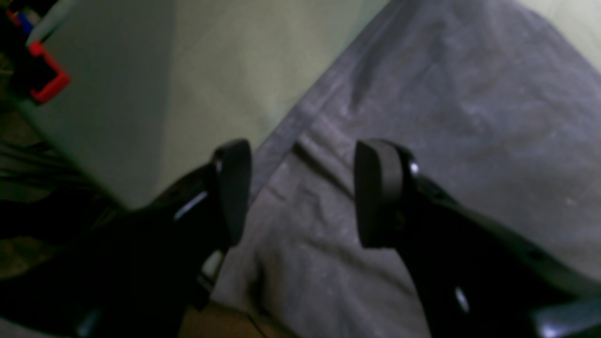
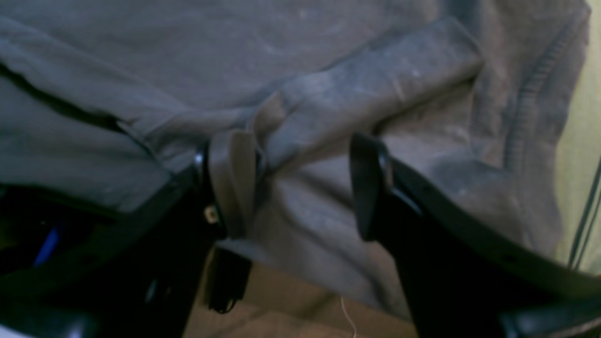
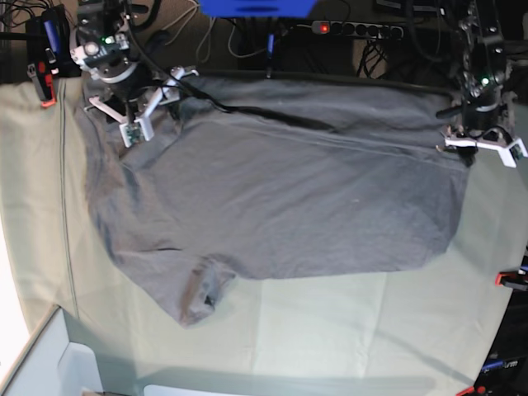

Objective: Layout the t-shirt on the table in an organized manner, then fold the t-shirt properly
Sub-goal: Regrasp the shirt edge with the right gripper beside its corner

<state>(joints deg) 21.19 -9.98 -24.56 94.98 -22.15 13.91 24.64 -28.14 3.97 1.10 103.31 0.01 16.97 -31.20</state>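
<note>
The grey t-shirt (image 3: 289,198) lies spread wide across the table (image 3: 330,330), with one sleeve (image 3: 202,293) folded over at the front. My right gripper (image 3: 136,124) is at the shirt's far left corner. In the right wrist view it (image 2: 300,188) is open, over bunched shirt cloth (image 2: 328,94) near a ribbed edge (image 2: 530,117); a fold lies against one finger (image 2: 230,183). My left gripper (image 3: 483,144) is at the shirt's far right corner. In the left wrist view it (image 1: 305,192) is open, straddling the shirt's hem (image 1: 291,136), with the shirt (image 1: 446,117) lying flat.
Red clamps hold the pale cloth at the table's edges (image 3: 47,91) (image 3: 511,279) (image 1: 47,75). Cables and a power strip (image 3: 359,29) lie behind the table. A white box (image 3: 49,363) sits at the front left corner. Bare pale cloth shows in front of the shirt.
</note>
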